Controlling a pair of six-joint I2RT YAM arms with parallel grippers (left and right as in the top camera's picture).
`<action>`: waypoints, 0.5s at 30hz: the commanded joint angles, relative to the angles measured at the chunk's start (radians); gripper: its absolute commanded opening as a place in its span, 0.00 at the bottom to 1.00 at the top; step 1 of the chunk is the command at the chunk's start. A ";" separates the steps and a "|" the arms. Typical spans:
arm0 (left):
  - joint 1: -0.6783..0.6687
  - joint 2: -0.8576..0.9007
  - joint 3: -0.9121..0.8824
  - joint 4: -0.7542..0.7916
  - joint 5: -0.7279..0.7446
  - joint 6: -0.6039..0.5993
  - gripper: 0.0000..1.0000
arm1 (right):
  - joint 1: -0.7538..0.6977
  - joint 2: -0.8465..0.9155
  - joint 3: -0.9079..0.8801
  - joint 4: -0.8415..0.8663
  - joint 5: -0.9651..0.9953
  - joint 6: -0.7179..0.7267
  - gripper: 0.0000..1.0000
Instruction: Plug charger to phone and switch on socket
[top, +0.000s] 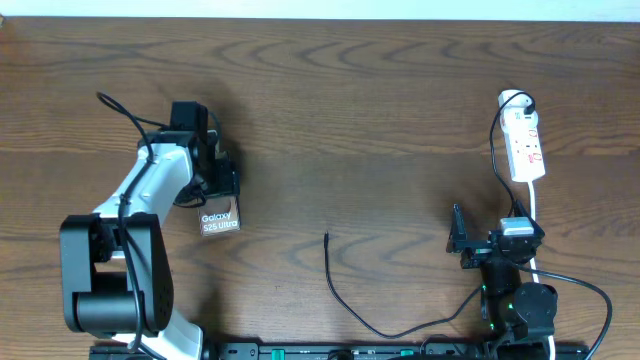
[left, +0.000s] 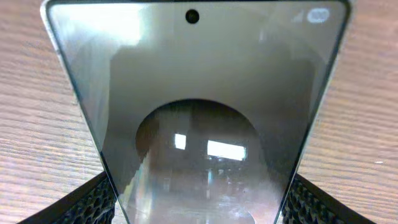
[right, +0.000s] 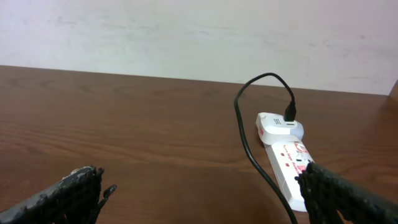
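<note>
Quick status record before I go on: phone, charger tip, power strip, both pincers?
phone: left side, gripped edge to edge by the left pincer
charger plug tip: lying loose in the middle, apart from the phone, not plugged in
power strip: far right, charger's other end plugged in at its far end; switch state cannot be told
right pincer: open, empty, on the near side of the power strip
</note>
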 joint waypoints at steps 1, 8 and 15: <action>0.005 -0.020 -0.044 0.020 -0.017 0.002 0.07 | -0.007 -0.005 -0.001 -0.003 0.008 -0.012 0.99; 0.005 -0.020 -0.108 0.080 -0.017 0.002 0.07 | -0.007 -0.005 -0.001 -0.003 0.008 -0.012 0.99; 0.005 -0.020 -0.131 0.096 -0.016 0.002 0.13 | -0.007 -0.005 -0.001 -0.003 0.008 -0.012 0.99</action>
